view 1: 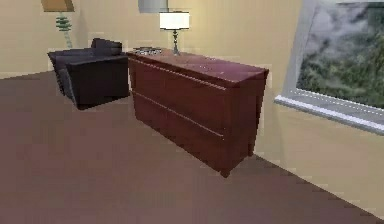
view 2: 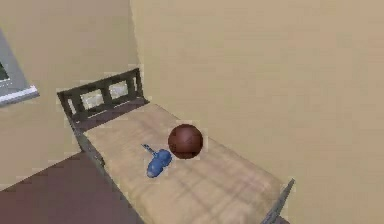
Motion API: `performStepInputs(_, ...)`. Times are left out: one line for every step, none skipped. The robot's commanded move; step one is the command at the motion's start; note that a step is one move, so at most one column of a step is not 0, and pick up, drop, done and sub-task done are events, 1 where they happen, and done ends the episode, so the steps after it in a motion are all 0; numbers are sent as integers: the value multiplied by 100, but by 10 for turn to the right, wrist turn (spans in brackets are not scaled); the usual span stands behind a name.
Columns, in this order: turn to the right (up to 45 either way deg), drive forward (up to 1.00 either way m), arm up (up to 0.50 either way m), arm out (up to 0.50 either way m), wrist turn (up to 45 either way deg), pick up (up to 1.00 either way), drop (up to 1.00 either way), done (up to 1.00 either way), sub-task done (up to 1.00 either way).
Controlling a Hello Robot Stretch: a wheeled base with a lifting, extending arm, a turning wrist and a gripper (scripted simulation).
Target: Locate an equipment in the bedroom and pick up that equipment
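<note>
On the bed (view 2: 215, 180) in the arm side view lies a brown-red ball (view 2: 186, 141), near the middle of the tan bedcover. Just left of it, lower on the cover, rests a small blue elongated object (view 2: 157, 163) with a thin handle-like end pointing toward the headboard (view 2: 98, 98). Its kind is too small to make out.
A dark red wooden dresser (view 1: 200, 98) stands against the forward view's right wall, carrying a white-shaded lamp (view 1: 174, 24) and a small flat item (view 1: 148, 50). A dark armchair (view 1: 90, 72) sits behind it at the left. A window (view 1: 340, 55) is at the right. Brown floor lies open in front.
</note>
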Motion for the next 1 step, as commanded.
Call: performStepInputs(420,0,0,0,0,0,0,0,0)
